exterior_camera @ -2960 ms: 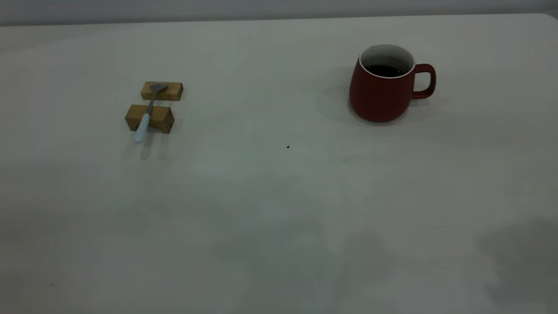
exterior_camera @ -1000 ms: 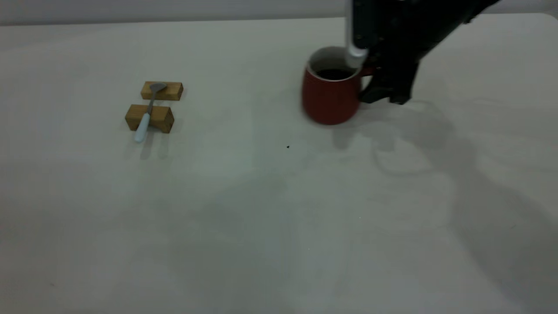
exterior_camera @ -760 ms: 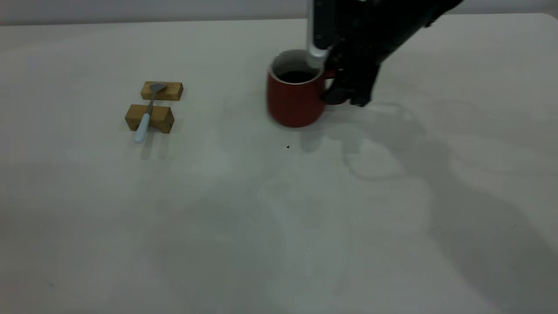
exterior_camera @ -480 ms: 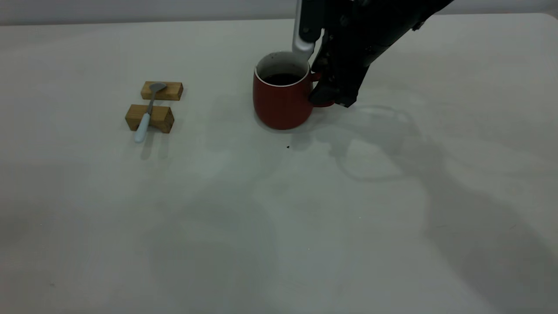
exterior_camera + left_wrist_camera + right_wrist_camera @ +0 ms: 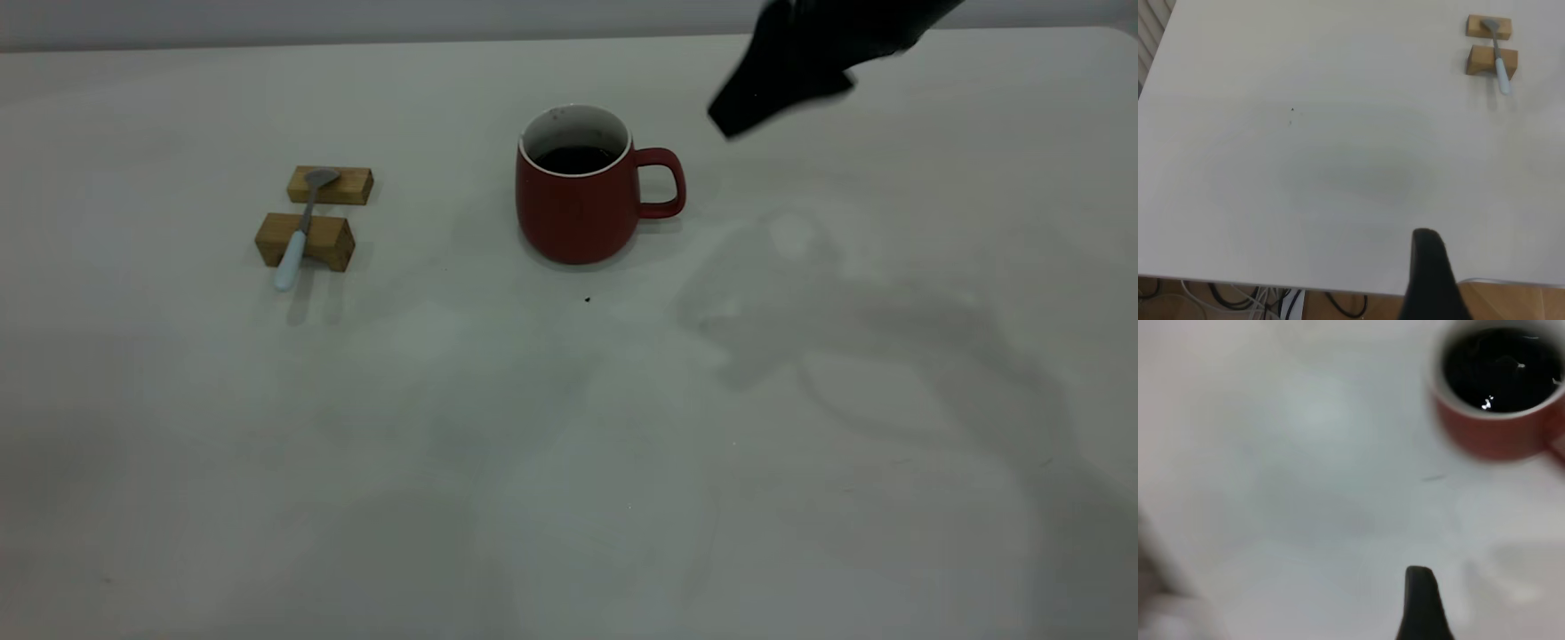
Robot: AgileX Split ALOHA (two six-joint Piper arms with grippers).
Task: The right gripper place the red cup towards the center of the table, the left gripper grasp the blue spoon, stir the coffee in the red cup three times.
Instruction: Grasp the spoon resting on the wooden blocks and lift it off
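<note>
A: Where is the dark red ceramic cup (image 5: 578, 209) with the white rim and the loop handle?

B: It stands upright near the middle of the plain off-white table (image 5: 569, 462), free of any grip. Its handle points toward the right gripper (image 5: 778, 76), which is a blurred black shape above the table, up and to the right of the cup and apart from it. Dark brown-black coffee (image 5: 576, 159) is inside.

A: Is that gripper open or closed?

B: I cannot tell; it is only a dark blur, and the right wrist view shows one black fingertip (image 5: 1423, 603).

A: And the small spoon with the pale blue handle and grey metal bowl (image 5: 300, 229)?

B: It lies across two small wooden blocks (image 5: 318, 213), far from the right gripper, on the other side of the cup.

A: The left gripper (image 5: 1431, 280)?

B: Only a black finger shows in its wrist view, over the table edge, well apart from the spoon. Its state I cannot tell.
</note>
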